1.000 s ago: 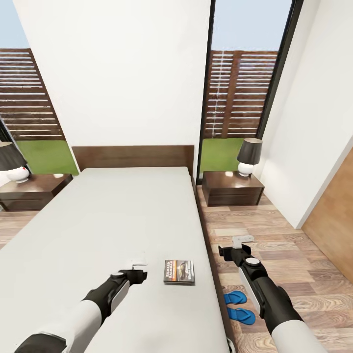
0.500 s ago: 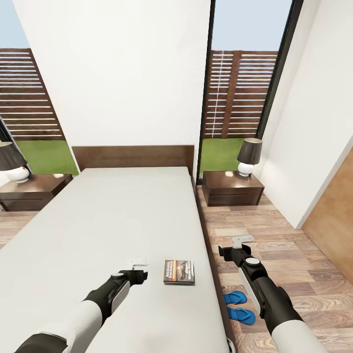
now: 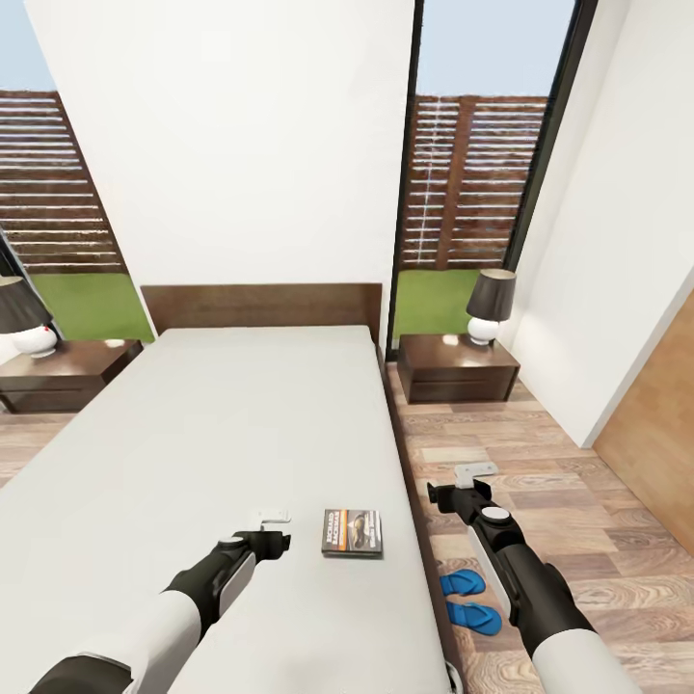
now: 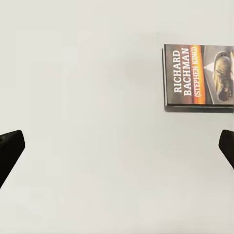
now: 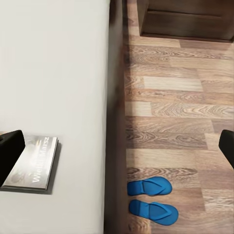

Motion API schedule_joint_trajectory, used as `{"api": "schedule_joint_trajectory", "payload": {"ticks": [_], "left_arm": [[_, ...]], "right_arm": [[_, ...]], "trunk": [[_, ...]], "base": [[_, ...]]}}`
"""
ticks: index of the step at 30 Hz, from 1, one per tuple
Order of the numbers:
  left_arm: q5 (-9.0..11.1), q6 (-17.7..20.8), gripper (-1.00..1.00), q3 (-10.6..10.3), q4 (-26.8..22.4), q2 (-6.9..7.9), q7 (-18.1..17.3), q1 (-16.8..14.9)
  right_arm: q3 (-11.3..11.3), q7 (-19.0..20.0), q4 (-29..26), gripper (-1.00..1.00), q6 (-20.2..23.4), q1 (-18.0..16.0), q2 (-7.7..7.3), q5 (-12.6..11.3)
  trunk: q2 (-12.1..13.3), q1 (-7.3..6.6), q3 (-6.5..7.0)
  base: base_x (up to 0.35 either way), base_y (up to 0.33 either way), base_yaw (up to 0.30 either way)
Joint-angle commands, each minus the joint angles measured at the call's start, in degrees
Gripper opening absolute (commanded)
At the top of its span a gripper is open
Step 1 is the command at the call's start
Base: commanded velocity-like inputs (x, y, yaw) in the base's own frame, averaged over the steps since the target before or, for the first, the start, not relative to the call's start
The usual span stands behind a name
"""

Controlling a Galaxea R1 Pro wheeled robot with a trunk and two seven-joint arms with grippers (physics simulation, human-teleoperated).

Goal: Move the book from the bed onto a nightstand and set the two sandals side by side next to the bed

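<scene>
Two bright blue flip-flop sandals [image 3: 470, 600] sit side by side on the wood-plank floor [image 3: 578, 501] at about 5 o'clock in the head view, right next to the dark brown frame of the big light-grey bed [image 3: 222, 424]. The right gripper [image 3: 461, 485] hovers over the floor just past them, fingers spread wide and holding nothing. From the right wrist view you can see the sandals [image 5: 150, 198] and a corner of the book [image 5: 31, 163].

The small dark paperback with the orange band [image 3: 352, 532] lies flat on the mattress near its right edge, around 6 o'clock. The left gripper [image 3: 270, 520] hangs over the mattress just to the book's left, not touching it, fingers apart and empty. The left wrist view shows the cover [image 4: 199, 77] clearly.

Further back, a dark reddish-brown nightstand [image 3: 457, 372] with a black-shaded lamp [image 3: 489, 306] stands at 2 o'clock, and its twin [image 3: 60, 374] at 10 o'clock.
</scene>
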Motion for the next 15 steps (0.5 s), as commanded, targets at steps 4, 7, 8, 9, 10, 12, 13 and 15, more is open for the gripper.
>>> {"api": "schedule_joint_trajectory", "payload": {"ticks": [4, 7, 8, 9, 10, 12, 13, 15], "left_arm": [[0.55, 0.33, 1.00, -0.49, -0.25, 0.03, 0.40, -0.05], [0.56, 0.37, 1.00, -0.48, -0.42, 0.03, 0.40, -0.04], [0.57, 0.39, 1.00, -0.50, -0.48, 0.03, 0.40, -0.04], [0.57, 0.43, 1.00, -0.51, -0.53, 0.03, 0.40, -0.05], [0.60, 0.46, 1.00, -0.51, -0.59, 0.03, 0.40, -0.07], [0.64, 0.49, 1.00, -0.49, -0.73, -0.01, 0.40, -0.11], [0.65, 0.49, 1.00, -0.49, -0.78, -0.02, 0.40, -0.15], [0.71, 0.49, 1.00, -0.47, -0.95, -0.03, 0.37, -0.33]], "right_arm": [[0.18, -0.25, -0.13, 1.00, 0.52, -0.04, -0.10, 0.14], [0.14, -0.25, -0.27, 1.00, 0.60, -0.04, -0.20, 0.12], [0.12, -0.25, -0.37, 1.00, 0.62, -0.04, -0.23, 0.12], [0.10, -0.25, -0.47, 1.00, 0.63, -0.04, -0.28, 0.12], [0.06, -0.25, -0.57, 1.00, 0.64, -0.04, -0.31, 0.12], [-0.08, -0.25, -0.89, 1.00, 0.66, -0.04, -0.38, 0.11], [-0.11, -0.25, -1.15, 1.00, 0.66, -0.04, -0.40, 0.11], [-0.15, -0.24, -2.39, 1.00, 0.87, -0.04, -0.42, 0.11]], "trunk": [[-0.13, 0.03, -0.46], [-0.13, 0.03, -0.72], [-0.13, 0.03, -0.81], [-0.13, 0.03, -0.90], [-0.13, 0.03, -1.00], [-0.13, 0.03, -1.18], [-0.13, 0.03, -1.27], [-0.13, 0.03, -1.46]], "base": [[0.000, 0.000, 0.000], [0.000, 0.000, 0.000], [0.000, 0.000, 0.000], [0.000, 0.000, 0.000], [0.000, 0.000, 0.000], [0.000, 0.000, 0.000], [0.000, 0.000, 0.000], [0.000, 0.000, 0.000]]}}
